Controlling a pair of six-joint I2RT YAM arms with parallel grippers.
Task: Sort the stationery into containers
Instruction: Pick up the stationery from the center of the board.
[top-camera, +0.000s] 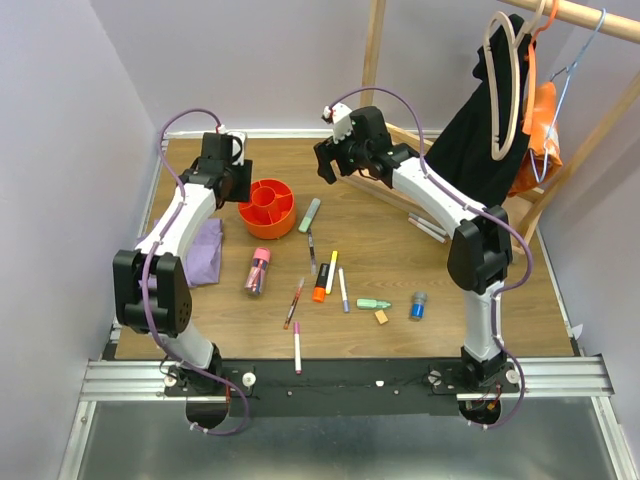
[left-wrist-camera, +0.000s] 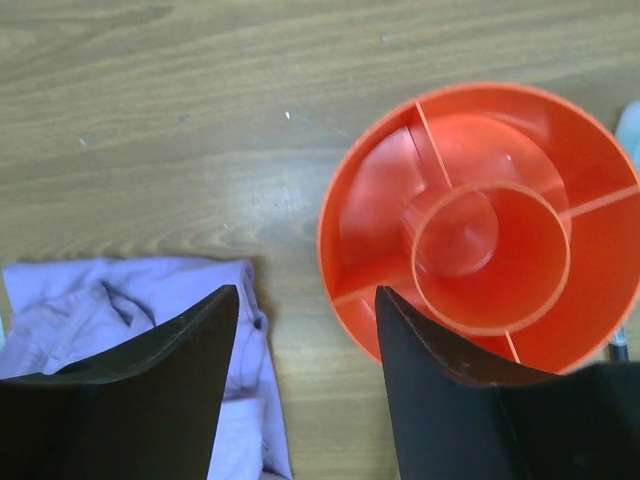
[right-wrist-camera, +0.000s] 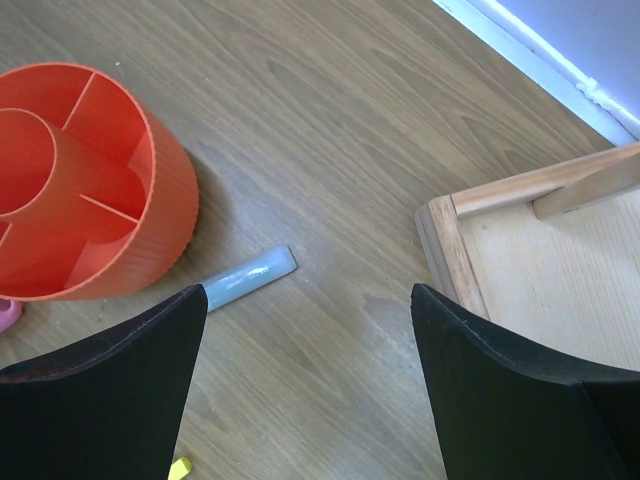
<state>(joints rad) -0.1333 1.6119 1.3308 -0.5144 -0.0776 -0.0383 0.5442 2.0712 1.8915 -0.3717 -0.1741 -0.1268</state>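
1. Sorting is judged not yet begun: the orange tub (left-wrist-camera: 380, 190) is seen empty left of centre on the desk (top-camera: 400, 260).
2. Pens and markers (top-camera: 331, 272) are scattered on the desk, nearer the arms.
3. The left tool (left-wrist-camera: 305, 295) is parted and grasps nothing. The right tool (right-wrist-camera: 310, 295) is spread wide and empty.
4. Next, a descent onto the pale marker (right-wrist-camera: 250, 278) beside the tub is likely called for.

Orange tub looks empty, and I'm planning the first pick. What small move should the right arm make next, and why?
Probably slide the right gripper slightly toward the tub and lower it over the pale green marker. Its jaws stand open and empty, and that marker lies nearest, close beside the tub.
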